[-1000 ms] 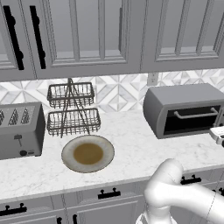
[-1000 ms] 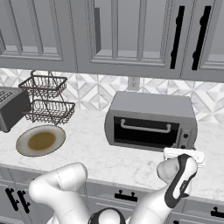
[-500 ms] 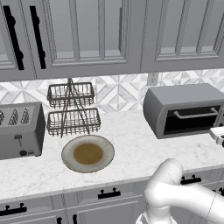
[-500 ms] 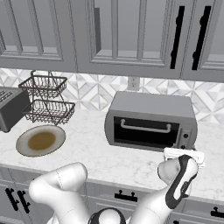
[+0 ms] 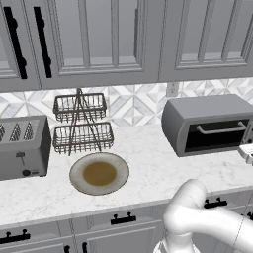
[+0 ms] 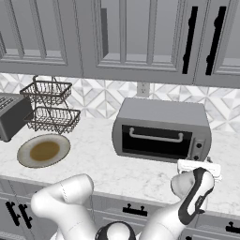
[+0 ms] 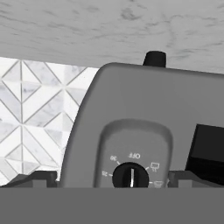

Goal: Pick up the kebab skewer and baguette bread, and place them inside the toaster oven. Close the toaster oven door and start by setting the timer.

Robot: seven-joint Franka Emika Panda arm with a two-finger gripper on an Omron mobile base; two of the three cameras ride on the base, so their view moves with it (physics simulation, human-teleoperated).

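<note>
The toaster oven (image 5: 207,116) (image 6: 161,117) stands on the counter with the toaster oven door (image 6: 154,140) shut, its silver bar handle across the dark glass. My gripper (image 6: 199,164) (image 5: 247,150) hovers just before the oven's right-hand control panel. The hand view is rolled upside down. There the oven's grey side (image 7: 131,100) fills the middle, and a black timer knob (image 7: 131,176) with dial marks sits between my open fingertips (image 7: 41,177), which hold nothing. The kebab skewer and the baguette bread are out of view.
A round plate (image 5: 99,173) (image 6: 43,150) with a brown centre lies left of the oven. A two-tier wire basket rack (image 5: 81,123) stands behind it, and a grey slot toaster (image 5: 22,146) sits at the far left. Grey cabinets hang overhead.
</note>
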